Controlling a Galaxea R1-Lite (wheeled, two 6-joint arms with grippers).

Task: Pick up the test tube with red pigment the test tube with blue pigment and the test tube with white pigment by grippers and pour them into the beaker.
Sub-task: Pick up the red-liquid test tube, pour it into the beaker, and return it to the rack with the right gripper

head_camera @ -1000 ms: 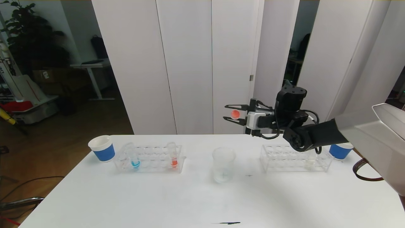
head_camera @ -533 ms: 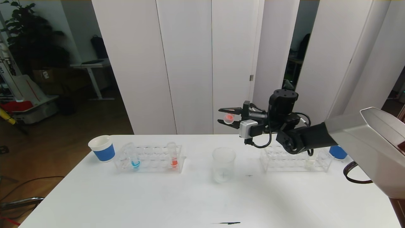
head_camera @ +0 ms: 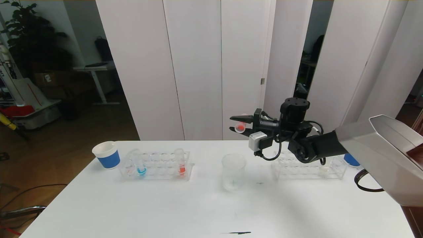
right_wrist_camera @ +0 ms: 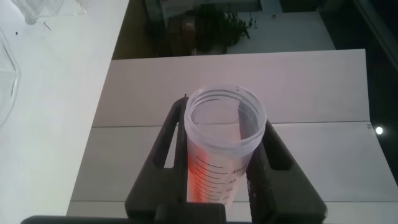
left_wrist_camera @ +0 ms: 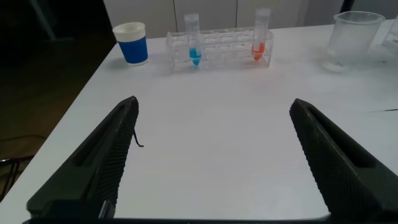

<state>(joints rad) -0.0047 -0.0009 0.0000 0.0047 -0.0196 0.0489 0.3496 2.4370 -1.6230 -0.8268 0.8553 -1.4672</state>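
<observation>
My right gripper [head_camera: 233, 124] is shut on a test tube with red pigment [head_camera: 241, 127], held in the air above and slightly right of the beaker [head_camera: 233, 172]. In the right wrist view the gripper [right_wrist_camera: 224, 121] clamps the tube [right_wrist_camera: 221, 158], and red liquid lies along the tube's side. The blue pigment tube [head_camera: 140, 166] and another red tube [head_camera: 180, 164] stand in the left rack [head_camera: 155, 167]. The white pigment tube [head_camera: 324, 170] stands in the right rack [head_camera: 309, 167]. My left gripper [left_wrist_camera: 214, 124] is open and empty low over the table, facing the blue tube [left_wrist_camera: 193, 42] and the beaker [left_wrist_camera: 354, 40].
A blue-and-white paper cup [head_camera: 106, 154] stands left of the left rack and another [head_camera: 351, 160] right of the right rack, partly hidden by my right arm. A small dark mark [head_camera: 239, 233] lies near the table's front edge.
My right gripper has moved left and a little down with the red tube, ending closer over the beaker, and its wrist has rolled. Racks, beaker and cups have not moved.
</observation>
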